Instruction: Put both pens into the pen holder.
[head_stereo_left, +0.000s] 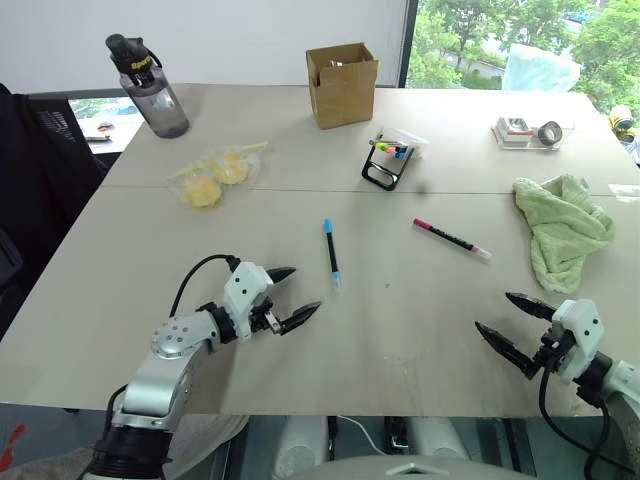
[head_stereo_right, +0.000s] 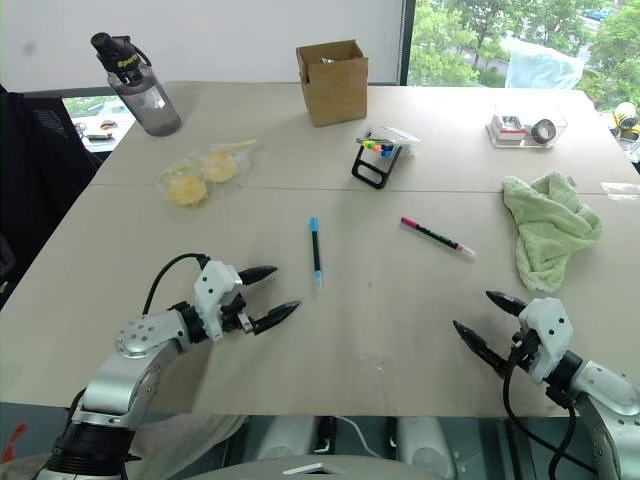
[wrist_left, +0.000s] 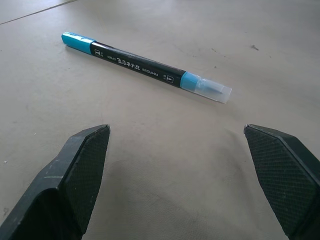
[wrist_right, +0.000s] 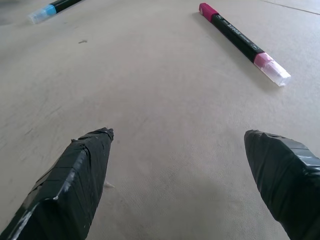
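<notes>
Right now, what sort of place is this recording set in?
Probably an office or meeting room: a wide pale table beside a large window onto trees, with a water bottle and a cardboard box.

Right gripper spread wide, empty, above table; pink pen ahead (blue pen farther off).

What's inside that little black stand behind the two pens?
The pen holder holds a bunch of short markers, with green, orange and blue ends showing.
</notes>
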